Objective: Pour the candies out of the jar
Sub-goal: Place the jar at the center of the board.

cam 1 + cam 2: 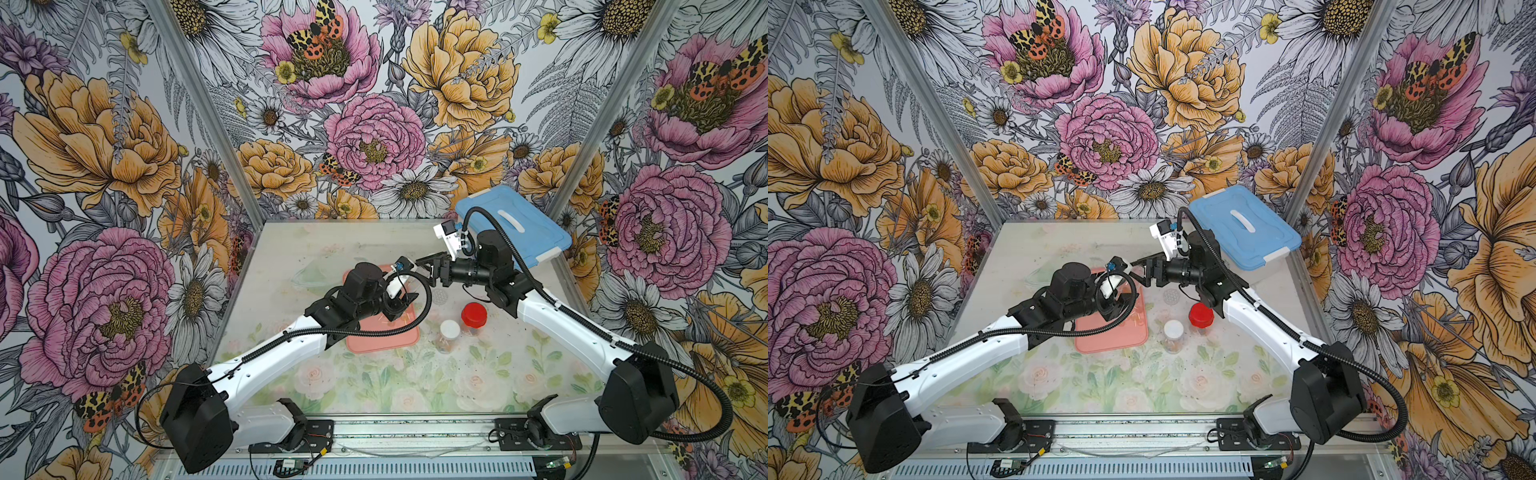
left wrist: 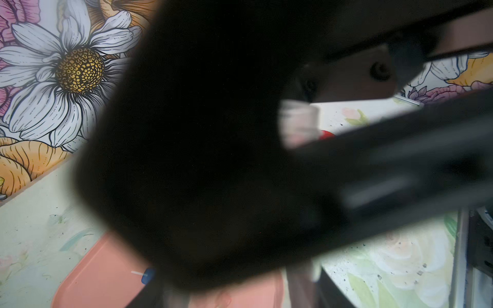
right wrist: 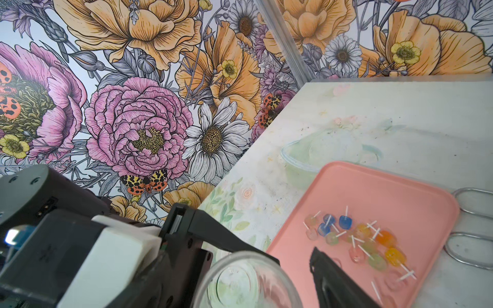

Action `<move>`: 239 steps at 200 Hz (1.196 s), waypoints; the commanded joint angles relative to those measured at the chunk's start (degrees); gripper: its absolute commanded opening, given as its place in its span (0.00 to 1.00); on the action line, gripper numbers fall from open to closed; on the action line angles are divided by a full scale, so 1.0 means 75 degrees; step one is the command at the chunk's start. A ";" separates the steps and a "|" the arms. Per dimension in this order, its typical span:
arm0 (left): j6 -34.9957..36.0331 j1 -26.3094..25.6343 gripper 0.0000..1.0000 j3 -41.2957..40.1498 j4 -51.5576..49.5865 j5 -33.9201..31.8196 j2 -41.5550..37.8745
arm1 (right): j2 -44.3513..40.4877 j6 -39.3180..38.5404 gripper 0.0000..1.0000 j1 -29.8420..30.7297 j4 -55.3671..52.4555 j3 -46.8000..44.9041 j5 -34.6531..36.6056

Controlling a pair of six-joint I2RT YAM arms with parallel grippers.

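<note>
**Desk:** Where's your left arm (image 1: 274,353)?

**Me:** I have it reaching in from its base at 7 o'clock. The white link climbs toward the middle of the table (image 1: 374,386) and the wrist is bent over the pink tray (image 1: 382,343). The left gripper (image 1: 402,306) is clamped on the clear jar (image 3: 248,282), with one jaw lying along the jar's wall.

**Desk:** How's the jar sitting?

**Me:** Tipped right over, lid off, mouth turned toward my right wrist camera. I'm looking inside it to the clear base.

**Desk:** And the candies?

**Me:** On the tray! The candies (image 3: 357,237) lie in a loose heap well below the jar's mouth. Their heads are blue, orange, yellow, green and pale pink, and the white sticks point every way.

**Desk:** Right arm (image 1: 573,328)?

**Me:** It comes up from 5 o'clock and the elbow folds near the blue-lidded box (image 1: 515,224) at 1 o'clock. The forearm is level and points to 9 o'clock. The right gripper (image 1: 424,270) faces the left one, close by. Its jaws stand apart, holding nothing that I can make out.

**Desk:** Anything else?

**Me:** On the tray's 3 o'clock side, a white-lidded jar (image 1: 449,330) and a red-lidded jar (image 1: 473,316) stand upright, just beside each other. My left wrist camera is mostly blocked by something black and blurred.
</note>
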 commanded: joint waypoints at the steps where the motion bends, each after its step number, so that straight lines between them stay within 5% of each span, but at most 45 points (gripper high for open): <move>1: 0.0171 -0.0056 0.00 0.0163 0.0132 -0.0281 -0.0128 | 0.0146 0.0115 0.86 0.0042 0.0223 0.0034 -0.0199; 30: 0.0183 -0.0060 0.00 -0.0002 0.0242 -0.0508 -0.0314 | 0.0167 0.0138 0.81 0.0042 0.0152 0.0001 -0.0303; 103: 0.0225 -0.0059 0.01 -0.0102 0.0260 -0.0716 -0.0384 | 0.0302 0.0543 0.45 0.0024 0.0444 -0.0049 -0.0955; 121: 0.0198 -0.0059 0.33 -0.0110 0.0271 -0.0733 -0.0352 | 0.0268 0.0515 0.43 -0.0047 0.0450 -0.0052 -0.0929; 126: 0.0166 -0.0059 0.48 -0.0113 0.0282 -0.0765 -0.0349 | 0.0246 0.0509 0.42 -0.0079 0.0452 -0.0060 -0.0884; 136: 0.0097 -0.0065 0.96 -0.0146 0.0332 -0.0827 -0.0326 | 0.0189 0.0484 0.43 -0.0187 0.0454 -0.0077 -0.0781; 149: -0.0023 -0.0029 0.99 -0.0180 0.0405 -0.0845 -0.0312 | 0.0095 0.0412 0.43 -0.0407 0.0429 -0.0169 -0.0542; 196: -0.0807 0.0399 0.99 -0.0656 0.0826 -0.1241 -0.0549 | -0.0206 -0.0780 0.42 -0.1517 -0.0592 -0.0650 0.1777; 239: -0.2394 0.1301 0.99 -0.1448 0.1568 -0.1546 -0.0933 | -0.0292 -0.1913 0.42 -0.1846 -0.0984 -0.1203 0.5653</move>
